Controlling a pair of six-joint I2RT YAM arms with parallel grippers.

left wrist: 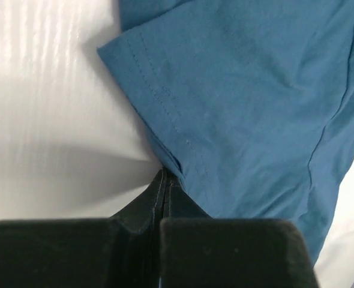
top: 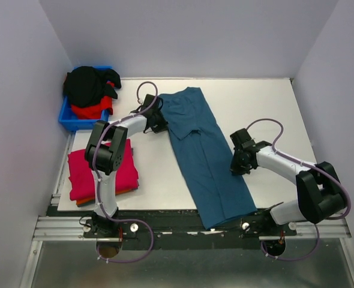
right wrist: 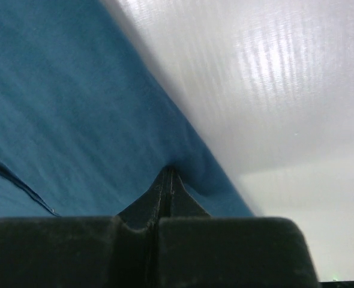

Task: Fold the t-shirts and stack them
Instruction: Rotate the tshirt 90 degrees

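The teal-blue t-shirt (top: 207, 159) lies as a long folded strip from the table's back centre to its front edge. My left gripper (top: 162, 125) is shut on the shirt's left edge near the sleeve hem (left wrist: 165, 102). My right gripper (top: 234, 163) is shut on the shirt's right edge (right wrist: 195, 162). A crimson-pink t-shirt (top: 102, 171) lies folded at the front left on top of an orange one (top: 105, 197). Black (top: 87, 85) and red (top: 92, 110) shirts are heaped in the bin.
A small bright-blue plastic bin (top: 69, 120) stands at the back left corner. White walls close in the table on the left, back and right. A metal rail (top: 183, 231) runs along the near edge by the arm bases.
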